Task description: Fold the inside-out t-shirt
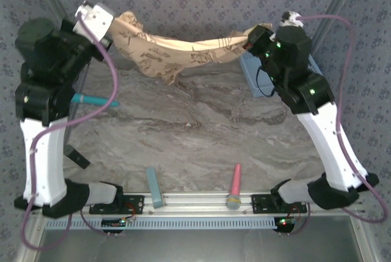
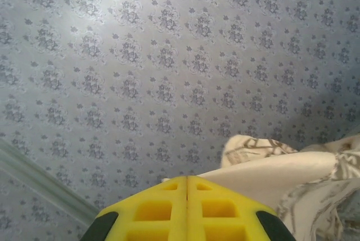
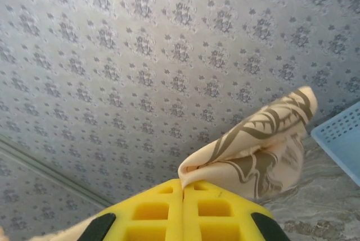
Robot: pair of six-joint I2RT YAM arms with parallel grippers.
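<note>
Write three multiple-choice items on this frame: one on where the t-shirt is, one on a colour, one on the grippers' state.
1. Where is the t-shirt?
A. spread flat near the arm bases
B. hanging between the left gripper and the right gripper
C. crumpled in a pile

2. What colour is the perforated basket?
A. blue
B. red
C. green

3. How do the grippers stand?
A. both open
B. one open, one shut
C. both shut on the t-shirt

Answers:
1 B, the cloth sags in a span from one gripper to the other.
2 A, its wall is light blue.
3 C, each pair of yellow fingers meets with no gap, with cloth bunched at the tips.
</note>
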